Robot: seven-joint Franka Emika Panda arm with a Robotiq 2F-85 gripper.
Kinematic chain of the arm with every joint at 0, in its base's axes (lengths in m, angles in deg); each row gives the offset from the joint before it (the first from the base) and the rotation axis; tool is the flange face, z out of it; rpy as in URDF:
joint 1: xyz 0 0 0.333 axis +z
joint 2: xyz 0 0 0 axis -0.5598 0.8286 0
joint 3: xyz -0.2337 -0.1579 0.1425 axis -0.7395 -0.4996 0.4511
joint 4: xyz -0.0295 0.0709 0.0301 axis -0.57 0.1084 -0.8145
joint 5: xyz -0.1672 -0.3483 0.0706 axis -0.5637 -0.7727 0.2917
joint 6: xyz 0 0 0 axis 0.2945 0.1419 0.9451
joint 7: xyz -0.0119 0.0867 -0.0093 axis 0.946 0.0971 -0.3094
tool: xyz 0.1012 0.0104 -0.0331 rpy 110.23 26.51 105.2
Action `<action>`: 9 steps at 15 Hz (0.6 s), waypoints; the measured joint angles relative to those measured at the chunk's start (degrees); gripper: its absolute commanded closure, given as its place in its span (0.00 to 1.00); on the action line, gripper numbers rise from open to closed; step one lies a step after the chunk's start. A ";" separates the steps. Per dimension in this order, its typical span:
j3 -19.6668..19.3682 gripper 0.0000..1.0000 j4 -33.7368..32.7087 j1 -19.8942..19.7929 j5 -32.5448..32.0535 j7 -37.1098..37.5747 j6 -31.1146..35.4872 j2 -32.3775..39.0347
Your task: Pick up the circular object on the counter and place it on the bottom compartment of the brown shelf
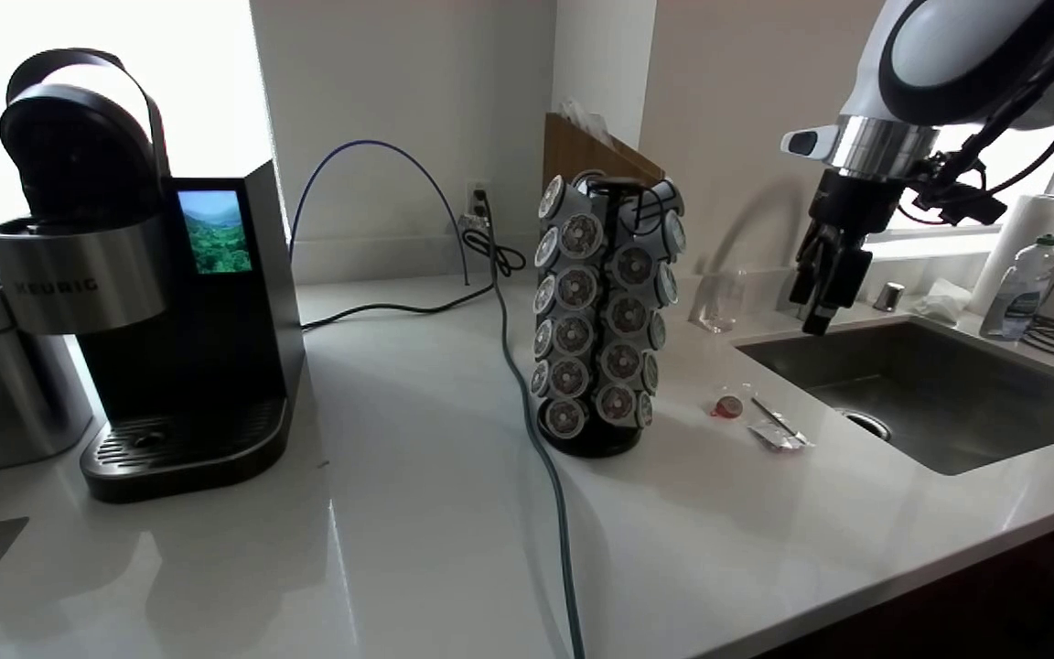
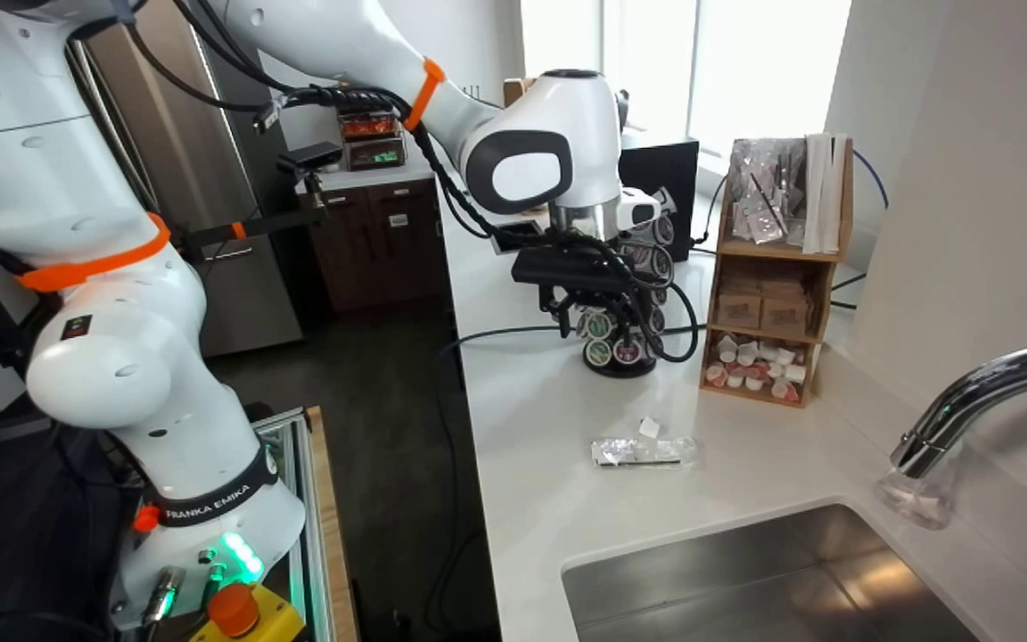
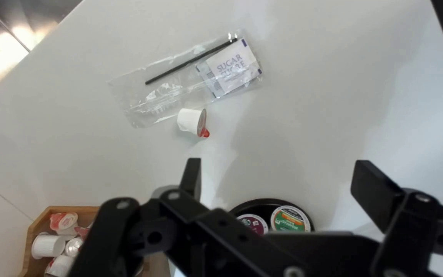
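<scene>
The circular object is a small white creamer cup (image 3: 189, 120) with a red tab. It lies on its side on the white counter and also shows in both exterior views (image 1: 726, 406) (image 2: 649, 427). My gripper (image 3: 277, 177) is open and empty in the wrist view. It hangs above the counter, apart from the cup, in an exterior view (image 1: 811, 307). The brown shelf (image 2: 768, 333) stands against the wall with three compartments; its bottom one holds several similar cups. The shelf's rim also shows at the lower left in the wrist view (image 3: 37, 227), partly hidden by the gripper.
A clear packet with a stirrer and sugar (image 3: 229, 67) lies close beside the cup. A round pod carousel (image 1: 596, 311) stands near the shelf. A sink (image 2: 745, 571), a faucet (image 2: 995, 392), a coffee maker (image 1: 188, 302) and a cable (image 1: 545, 458) are around.
</scene>
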 measured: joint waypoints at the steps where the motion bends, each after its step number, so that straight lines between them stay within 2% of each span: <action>1: -0.13 0.00 -0.21 -0.34 2.42 -2.09 1.62 1.24; 5: 0.35 0.00 -1.70 -2.04 17.26 -17.03 6.23 6.53; 9: 2.67 0.00 -4.84 -5.92 29.59 -30.11 6.78 12.15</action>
